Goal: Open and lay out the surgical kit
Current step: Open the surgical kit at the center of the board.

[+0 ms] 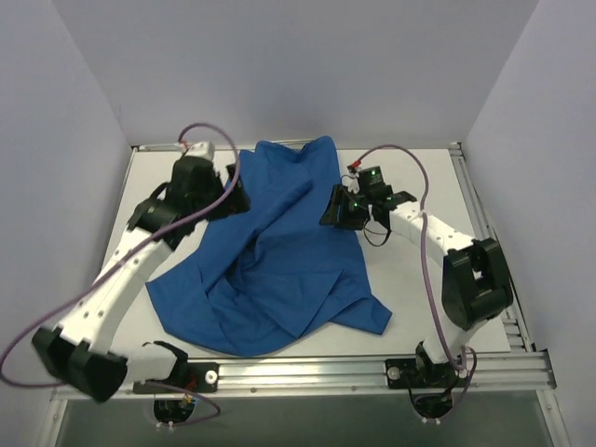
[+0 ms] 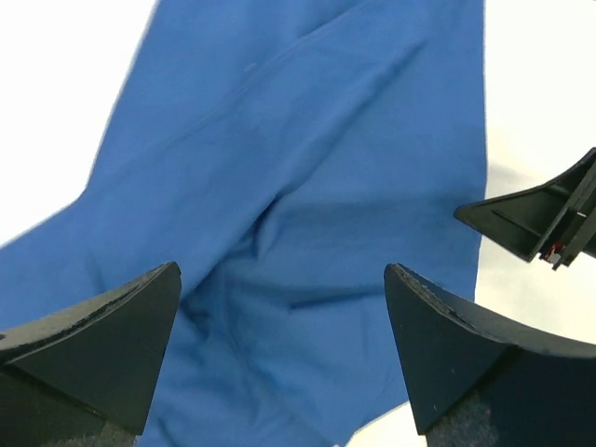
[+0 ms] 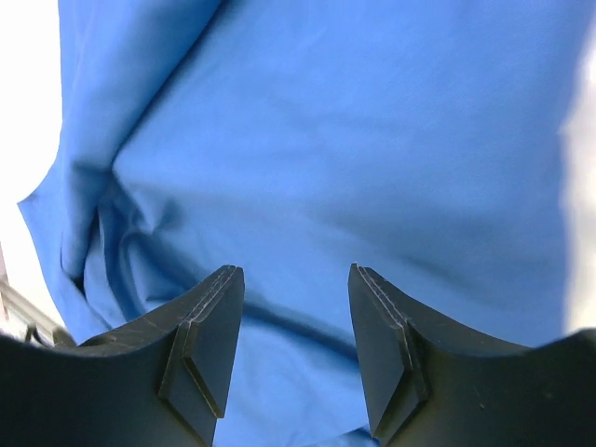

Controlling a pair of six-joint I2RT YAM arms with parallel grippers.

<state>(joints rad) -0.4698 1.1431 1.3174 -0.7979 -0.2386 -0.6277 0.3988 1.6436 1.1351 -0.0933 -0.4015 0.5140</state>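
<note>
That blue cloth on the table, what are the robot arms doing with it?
Two robot arms are working on a crumpled royal-blue cloth wrap spread over the white table. The left tool hangs over the cloth's far left part, wide open, holding nothing. The right tool hovers at the cloth's right edge, jaws apart, gripping nothing either. The cloth is bunched, not laid flat yet; no tray or instruments show.
</note>
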